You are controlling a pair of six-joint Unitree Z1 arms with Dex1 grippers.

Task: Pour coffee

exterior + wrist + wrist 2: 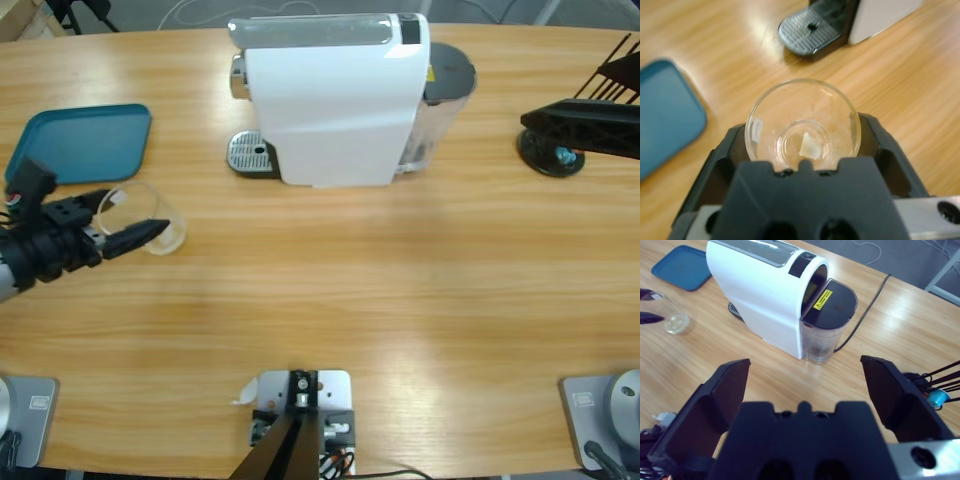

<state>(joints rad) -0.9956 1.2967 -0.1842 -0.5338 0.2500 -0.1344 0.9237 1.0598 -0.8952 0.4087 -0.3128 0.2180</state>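
The left gripper (pixel 805 150) has its 2 jaws closed around a clear glass (pixel 802 125) held above the table (pixel 400 300), near the teal tray (pixel 85 140) — no coffee shows inside. Keep it level, then set it squarely on the machine's drip grate (pixel 250 153). The right gripper (pixel 805 390) hangs wide open — holding nothing.

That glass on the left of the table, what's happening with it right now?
The left gripper has its jaws around a clear glass held above the wooden table, between the teal tray and the white coffee machine. The glass looks nearly empty and is not under the spout; the machine's drip tray is bare. The right gripper hangs open above the table, holding nothing.
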